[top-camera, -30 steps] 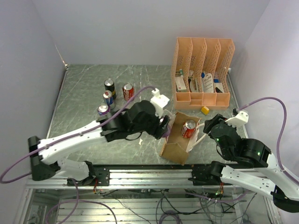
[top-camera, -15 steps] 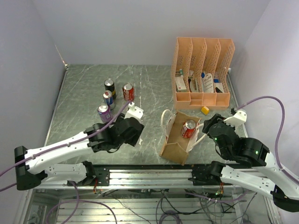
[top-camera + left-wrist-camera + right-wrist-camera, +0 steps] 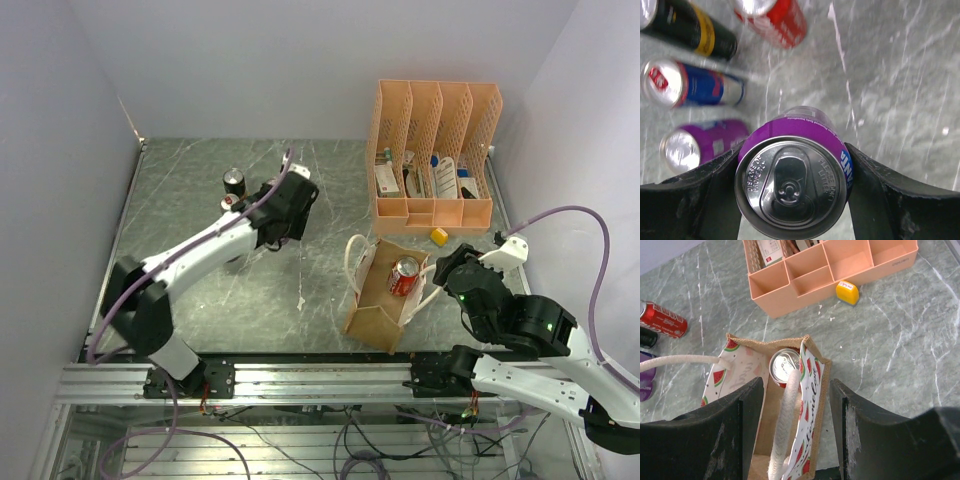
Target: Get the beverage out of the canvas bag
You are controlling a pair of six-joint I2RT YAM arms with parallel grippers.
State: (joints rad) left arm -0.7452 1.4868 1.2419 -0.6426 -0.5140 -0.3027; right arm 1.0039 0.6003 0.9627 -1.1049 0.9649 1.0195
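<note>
Partly done, by the look of it. In the canvas bag [image 3: 372,312], one red can [image 3: 404,275] left to lift out. Right above the bag, right gripper [image 3: 795,405] part open, white rope handle [image 3: 782,440] between its fingers but not squeezed. Well apart from the bag, left gripper [image 3: 795,195] pressed tight on a purple can [image 3: 792,172], beside four other cans [image 3: 692,90]. On the purple can, white letters like "ANT". Inside the bag, melon slices and curly writing, too hard to read. On the lid, tiny words, unclear too.
</note>
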